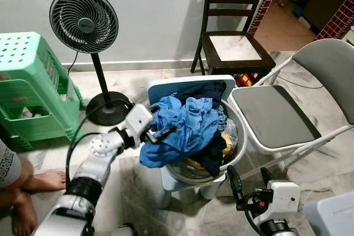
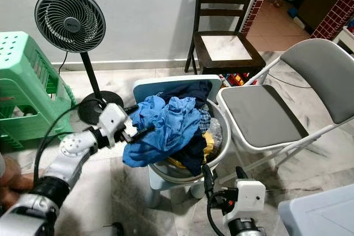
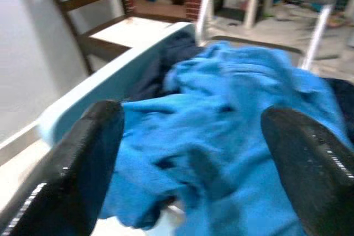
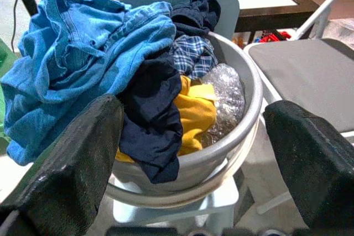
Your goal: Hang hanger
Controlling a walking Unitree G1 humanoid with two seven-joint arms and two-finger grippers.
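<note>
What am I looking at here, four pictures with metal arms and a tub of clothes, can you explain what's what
This is a humanoid robot with two silver arms, each ending in a gripper of two long black fingers. Two pictures come from cameras on its head, looking down. The other two come from cameras on its wrists, looking out between the fingers.

In front of it a grey basin heaped with laundry stands on a small pale blue chair. A blue shirt lies on top, over dark, checked and yellow clothes.

The left gripper is reaching into the blue shirt; its fingers are spread apart and hold nothing. The right gripper waits low in front of the basin, also open.

Around it are a grey folding chair, a dark wooden chair, a standing fan and a green plastic stool. I see no hanger.
</note>
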